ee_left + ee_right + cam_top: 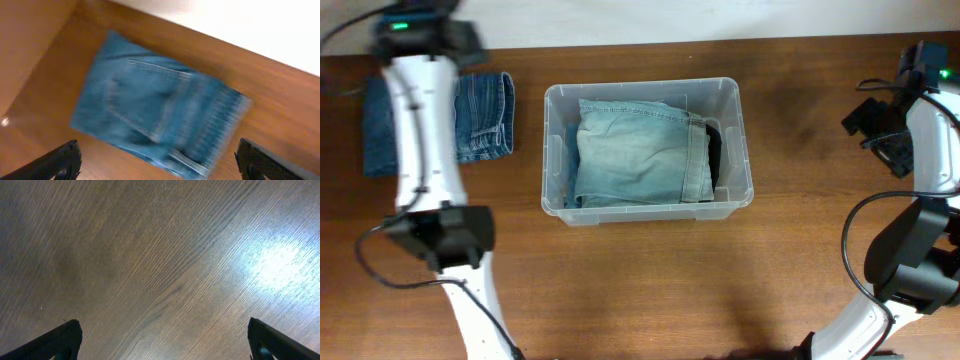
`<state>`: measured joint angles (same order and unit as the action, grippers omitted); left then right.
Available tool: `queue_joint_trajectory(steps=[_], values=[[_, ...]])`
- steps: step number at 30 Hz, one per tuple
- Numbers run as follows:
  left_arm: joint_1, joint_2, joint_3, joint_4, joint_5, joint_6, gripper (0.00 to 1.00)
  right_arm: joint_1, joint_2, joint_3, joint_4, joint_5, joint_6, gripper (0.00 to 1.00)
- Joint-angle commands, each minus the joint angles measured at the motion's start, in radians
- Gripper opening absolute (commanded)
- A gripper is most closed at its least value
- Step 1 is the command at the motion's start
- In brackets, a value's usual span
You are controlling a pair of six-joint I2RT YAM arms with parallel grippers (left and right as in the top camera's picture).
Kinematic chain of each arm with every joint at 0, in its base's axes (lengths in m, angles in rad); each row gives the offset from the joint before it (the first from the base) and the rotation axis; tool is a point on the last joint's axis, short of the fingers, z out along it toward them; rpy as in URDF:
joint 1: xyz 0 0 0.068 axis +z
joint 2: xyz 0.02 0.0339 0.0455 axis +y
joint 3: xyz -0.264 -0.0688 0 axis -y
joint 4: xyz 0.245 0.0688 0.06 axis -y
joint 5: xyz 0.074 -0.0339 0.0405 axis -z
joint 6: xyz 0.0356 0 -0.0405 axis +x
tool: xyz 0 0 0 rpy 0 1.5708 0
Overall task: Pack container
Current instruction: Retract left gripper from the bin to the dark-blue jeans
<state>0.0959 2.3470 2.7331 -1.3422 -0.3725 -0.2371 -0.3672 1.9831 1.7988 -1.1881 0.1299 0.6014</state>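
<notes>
The clear plastic container point(556, 150) stands mid-table. A folded pair of light blue jeans point(640, 152) lies inside it, with something dark point(715, 150) showing at their right edge. A second, darker folded pair of jeans point(488, 118) lies on the table to the left of the container, and my left arm point(420, 130) crosses over part of it. In the left wrist view my left gripper point(160, 162) is open above these dark jeans point(155, 110) and holds nothing. My right gripper point(165, 340) is open over bare wood, far right of the container.
The table is brown wood point(650, 290). Its far edge meets a pale wall point(250, 25) just behind the dark jeans. Both arms reach in from the front edge, and black cables loop beside them.
</notes>
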Motion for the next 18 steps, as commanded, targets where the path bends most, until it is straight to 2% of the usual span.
queue_joint_trajectory(steps=[1,3,4,5,6,8,9,10,11,12,13,15,18], values=[[0.152,0.012,-0.004,0.020,0.132,-0.016,0.99,-0.006,0.005,0.000,0.000,0.013,0.010,0.98],[0.211,0.026,-0.011,0.046,0.197,-0.015,0.99,-0.006,0.005,0.000,0.000,0.013,0.010,0.98],[0.235,0.032,-0.017,0.057,0.221,-0.015,0.91,-0.006,0.005,0.000,0.000,0.013,0.010,0.98],[0.265,0.046,-0.021,0.064,0.251,-0.015,0.57,-0.006,0.005,0.000,0.000,0.013,0.010,0.98],[0.285,0.058,-0.021,0.066,0.268,-0.015,0.40,-0.006,0.005,0.000,0.000,0.013,0.010,0.98],[0.344,0.106,-0.021,0.070,0.278,-0.015,0.15,-0.006,0.005,0.000,0.000,0.013,0.010,0.98],[0.359,0.123,-0.021,0.074,0.278,-0.015,0.14,-0.006,0.005,0.000,0.000,0.013,0.010,0.98],[0.374,0.137,-0.021,0.077,0.278,-0.015,0.15,-0.006,0.005,0.000,0.000,0.013,0.010,0.98],[0.389,0.151,-0.021,0.078,0.277,-0.015,0.26,-0.006,0.005,0.000,0.000,0.013,0.010,0.98],[0.402,0.165,-0.021,0.080,0.274,-0.015,0.46,-0.006,0.005,0.000,0.000,0.013,0.010,0.98],[0.412,0.177,-0.021,0.083,0.272,-0.014,0.71,-0.006,0.005,0.000,0.000,0.013,0.010,0.98],[0.435,0.201,-0.021,0.089,0.272,-0.014,0.96,-0.006,0.005,0.000,0.000,0.013,0.010,0.98],[0.466,0.236,-0.021,0.089,0.272,0.009,0.99,-0.006,0.005,0.000,0.000,0.013,0.010,0.99]])
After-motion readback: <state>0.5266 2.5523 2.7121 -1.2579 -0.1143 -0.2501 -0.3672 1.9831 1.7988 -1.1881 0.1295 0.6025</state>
